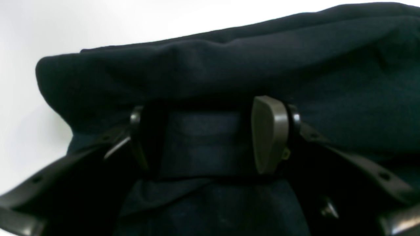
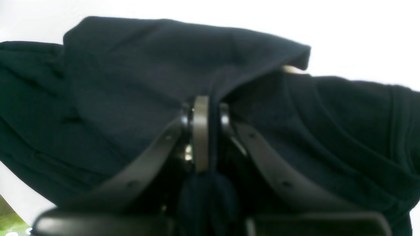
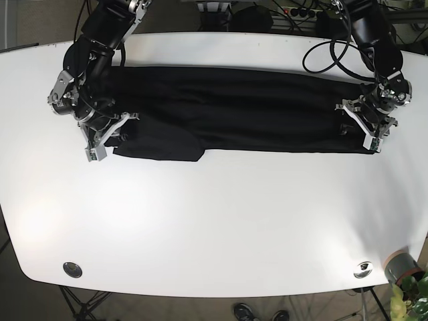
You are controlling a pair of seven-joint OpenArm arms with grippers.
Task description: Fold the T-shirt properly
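Note:
The black T-shirt (image 3: 234,114) lies stretched in a long band across the far half of the white table (image 3: 214,221). My right gripper (image 3: 112,137) is at the shirt's left end. In the right wrist view it (image 2: 211,131) is shut on a pinched fold of the shirt (image 2: 131,65). My left gripper (image 3: 360,127) is at the shirt's right end. In the left wrist view its fingers (image 1: 269,134) stand wide apart, with shirt fabric (image 1: 229,65) lying between and beneath them.
Black cables (image 3: 328,53) loop behind the left arm at the table's far right. Two round metal fittings (image 3: 72,269) (image 3: 363,269) sit near the front edge. A pot (image 3: 401,267) stands off the front right corner.

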